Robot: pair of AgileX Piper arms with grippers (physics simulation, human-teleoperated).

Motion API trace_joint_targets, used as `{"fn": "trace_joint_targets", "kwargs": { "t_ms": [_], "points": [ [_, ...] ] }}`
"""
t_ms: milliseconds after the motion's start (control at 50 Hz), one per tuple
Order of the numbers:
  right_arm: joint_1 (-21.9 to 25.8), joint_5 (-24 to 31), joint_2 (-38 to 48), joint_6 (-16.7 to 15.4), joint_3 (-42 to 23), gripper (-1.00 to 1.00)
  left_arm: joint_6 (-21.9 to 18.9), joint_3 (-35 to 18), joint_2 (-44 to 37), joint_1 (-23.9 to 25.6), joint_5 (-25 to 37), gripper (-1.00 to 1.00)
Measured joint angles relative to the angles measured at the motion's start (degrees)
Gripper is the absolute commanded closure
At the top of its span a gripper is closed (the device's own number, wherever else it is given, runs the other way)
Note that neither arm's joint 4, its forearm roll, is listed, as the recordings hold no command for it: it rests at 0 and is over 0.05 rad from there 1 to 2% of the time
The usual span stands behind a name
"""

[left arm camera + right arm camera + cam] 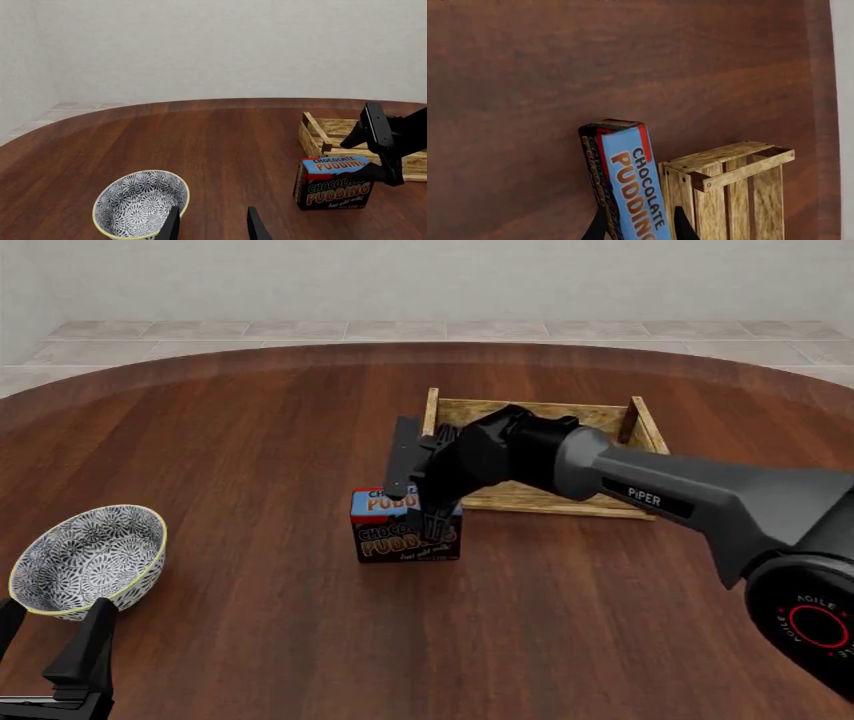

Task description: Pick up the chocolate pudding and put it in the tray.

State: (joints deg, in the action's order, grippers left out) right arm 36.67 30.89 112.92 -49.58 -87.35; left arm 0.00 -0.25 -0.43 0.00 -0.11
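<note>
"CHOCOLATE PUDDING" — carton (333,182); "PiPER" — arm (667,485)

Even, sharp light (seemingly shadowless)

The chocolate pudding (404,531), a blue-topped brown carton, stands upright on the table just beside the slatted wooden tray (534,411).

Right arm (667,490) is a chunky grey tube with "PiPER" printed on it in white, going black at the wrist end. Down by the table's near right corner there's a fat black joint housing (807,625) with a red ring and white "AGILE X" lettering curving around it. The right gripper (416,495) is all matte black, with flat slab-like fingers (377,127) that have squared-off edges. The left gripper (54,665) is the same black, and its fingers (170,225) taper into thin blades. No cables or screws that I can make out.
</note>
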Motion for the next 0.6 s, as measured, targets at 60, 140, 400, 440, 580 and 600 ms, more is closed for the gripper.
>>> {"fn": "trace_joint_targets", "kwargs": {
  "t_ms": [60, 140, 400, 440, 580, 600],
  "points": [
    [-0.01, -0.03, 0.05, 0.05, -0.01, -1.0, 0.0, 0.0, 0.0, 0.0, 0.0, -1.0],
    [0.05, -0.14, 0.14, 0.17, 0.03, -1.0, 0.0, 0.0, 0.0, 0.0, 0.0, -1.0],
    [0.31, -0.46, 0.37, 0.65, 0.1, -1.0, 0.0, 0.0, 0.0, 0.0, 0.0, -1.0],
    [0.33, -0.46, 0.41, 0.7, 0.07, -1.0, 0.0, 0.0, 0.0, 0.0, 0.0, -1.0],
    [0.44, -0.51, 0.49, 0.87, -0.01, -1.0, 0.0, 0.0, 0.0, 0.0, 0.0, -1.0],
    [0.45, -0.53, 0.51, 0.89, -0.02, -1.0, 0.0, 0.0, 0.0, 0.0, 0.0, -1.0]
  ]
}}
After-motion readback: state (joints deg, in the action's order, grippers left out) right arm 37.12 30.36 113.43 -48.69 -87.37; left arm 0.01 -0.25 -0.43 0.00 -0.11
